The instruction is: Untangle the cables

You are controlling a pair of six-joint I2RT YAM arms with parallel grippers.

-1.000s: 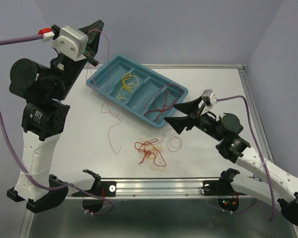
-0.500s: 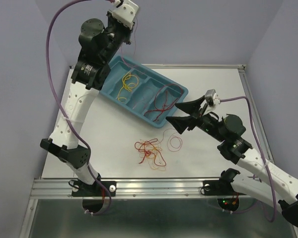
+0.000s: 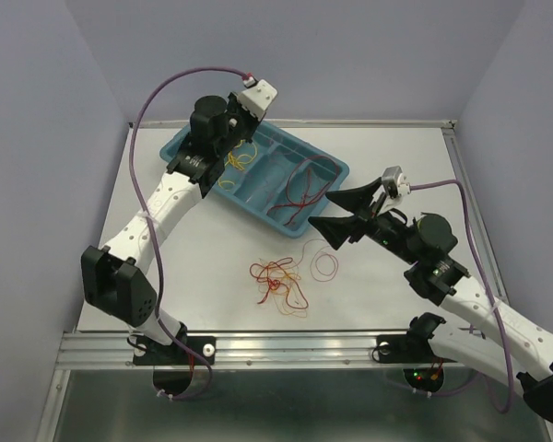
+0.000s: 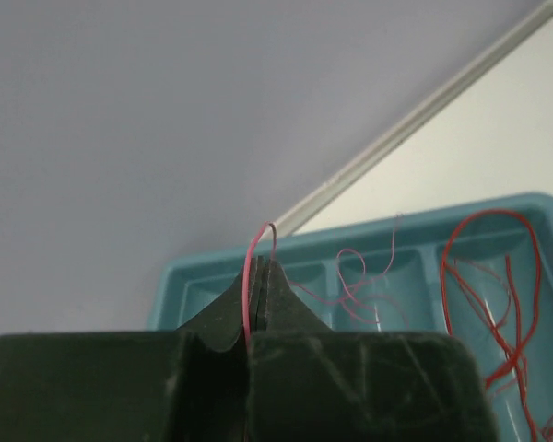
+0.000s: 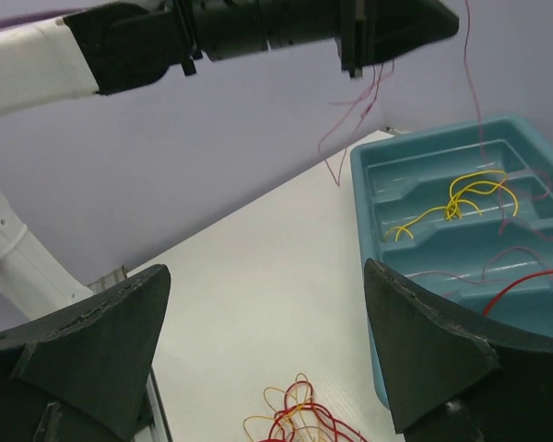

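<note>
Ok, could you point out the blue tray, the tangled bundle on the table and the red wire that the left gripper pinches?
blue tray [image 3: 304, 147]: top external view, its far rim.
tangled bundle [image 3: 278, 279]: top external view, middle of the knot.
red wire [image 4: 248, 276]: left wrist view, straight stretch under its top bend.
</note>
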